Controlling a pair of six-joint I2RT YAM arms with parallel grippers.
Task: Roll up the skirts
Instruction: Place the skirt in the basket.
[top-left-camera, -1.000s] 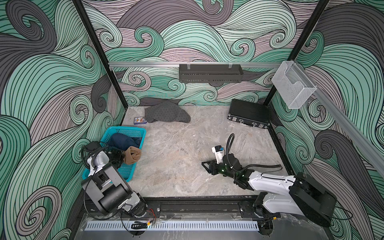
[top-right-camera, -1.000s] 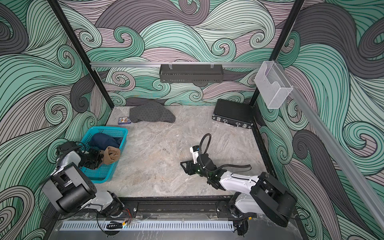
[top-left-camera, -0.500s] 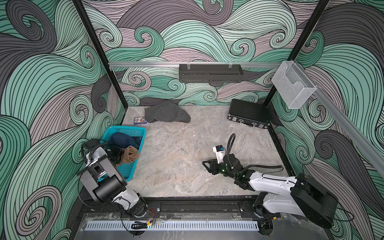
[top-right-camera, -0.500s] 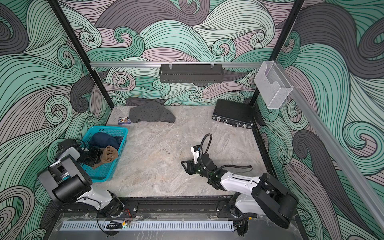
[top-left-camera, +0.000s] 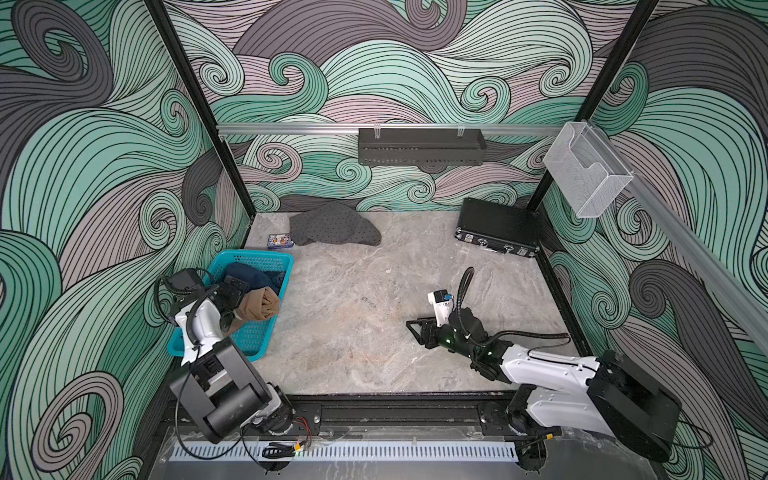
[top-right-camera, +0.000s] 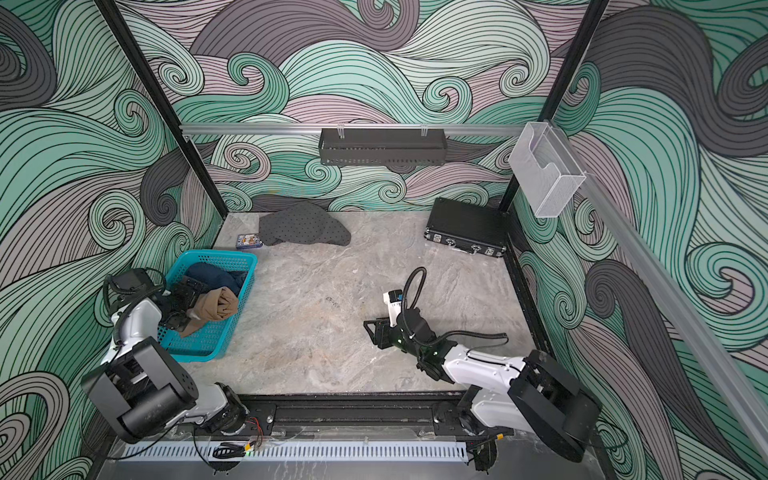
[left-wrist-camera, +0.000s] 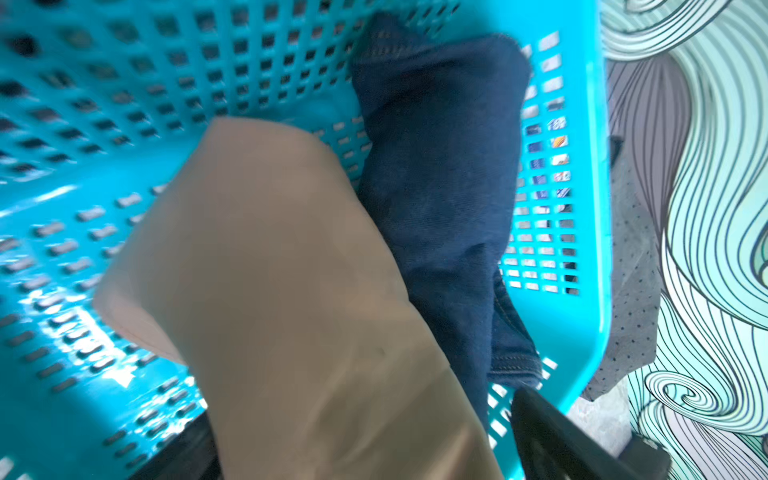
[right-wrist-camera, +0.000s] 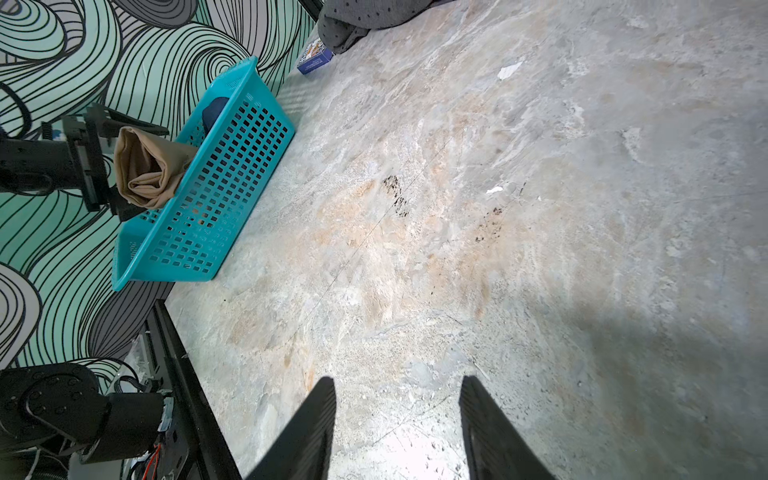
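Left wrist view looked down into the teal basket (left-wrist-camera: 590, 208), a hard plastic tub with glossy walls pierced by rows of small rectangular holes. Two skirts lay in it side by side and touching. The denim skirt (left-wrist-camera: 440, 166) was a dark blue bundle of stiff twill, with orange stitching showing at one hem. The tan skirt (left-wrist-camera: 291, 291) was a smooth, thin, matte cloth wound into a fat cylinder. From the right wrist view its end showed the layered folds of a roll, and it leaned on the basket's rim.

The left gripper (right-wrist-camera: 141, 172) had its jaws spread wide on either side of that tan roll. Whether the pads touched the cloth I could not make out, as the close view was smeared.

The right gripper (right-wrist-camera: 397, 380) hovered low over the bare, marble-patterned table (top-left-camera: 353, 291), its fingers apart and holding nothing.

By my reading, two of the three were done. The grey dotted skirt (top-left-camera: 332, 224) lay in a loose, rumpled heap at the back of the table against the wall, well apart from both arms, and was not yet rolled.
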